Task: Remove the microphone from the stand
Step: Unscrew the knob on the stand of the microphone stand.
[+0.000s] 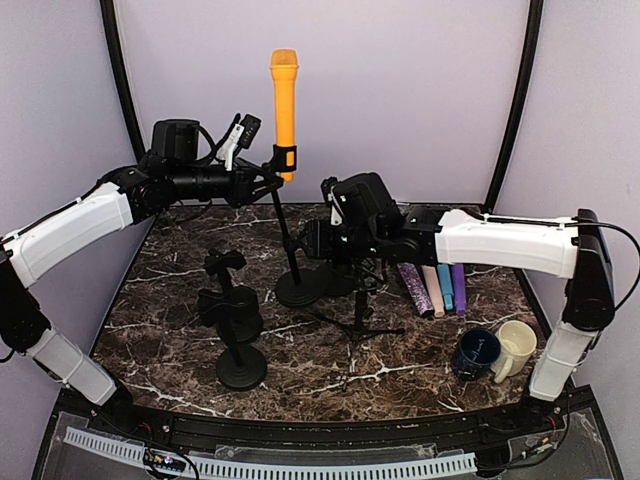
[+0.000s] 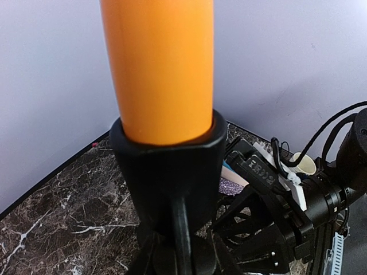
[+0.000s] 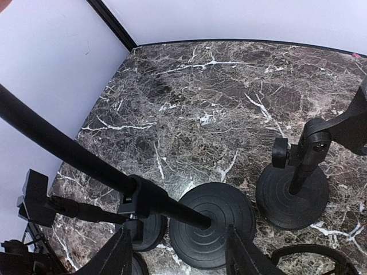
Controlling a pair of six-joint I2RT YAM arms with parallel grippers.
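Note:
An orange microphone stands upright in the black clip of a stand with a round base. My left gripper reaches in from the left and is shut on the stand's joint just below the clip. In the left wrist view the microphone fills the top, seated in the clip, with my left gripper closed round the knob beneath. My right gripper is beside the pole, lower down. Its fingers stand open, with the pole and base seen between them.
Two short black stands sit at the front left, and a tripod stand behind my right gripper. Coloured sticks lie at the right. A blue mug and a cream mug are at the front right. Another base lies nearby.

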